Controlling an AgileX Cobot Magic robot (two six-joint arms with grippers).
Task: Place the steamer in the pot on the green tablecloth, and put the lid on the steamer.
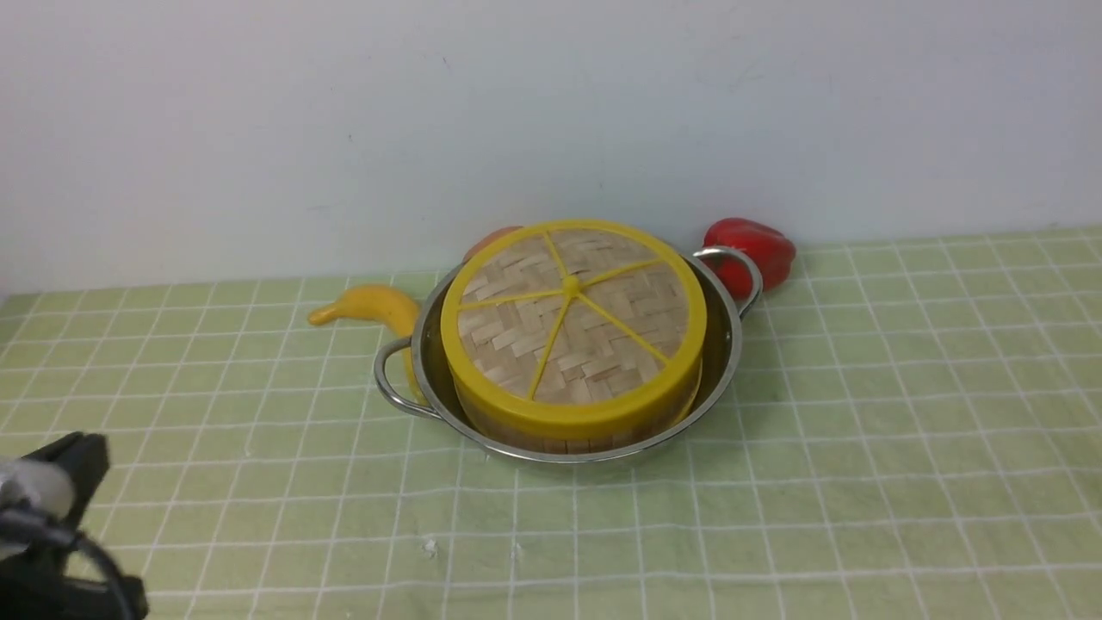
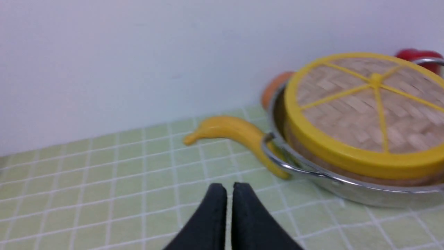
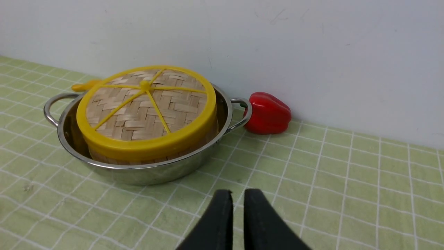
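The shiny pot (image 1: 728, 349) stands on the green tablecloth (image 1: 861, 482) near the back wall. Inside it sits the steamer (image 1: 564, 443), of which only a strip of wooden wall shows. The woven lid (image 1: 572, 320) with its yellow rim and spokes lies flat on top of the steamer. My left gripper (image 2: 229, 186) hovers over the cloth short of the pot's left handle (image 2: 274, 158), its fingers almost together with nothing between them. My right gripper (image 3: 238, 192) is off to the right of the pot (image 3: 145, 173) and nearer me, with only a narrow slit between its empty fingers.
A yellow banana-shaped fruit (image 1: 368, 306) lies against the pot's left handle. A red pepper (image 1: 758, 250) sits behind the right handle by the wall. An orange thing (image 1: 489, 241) peeks out behind the pot. Part of my left arm (image 1: 60, 482) shows at the lower left.
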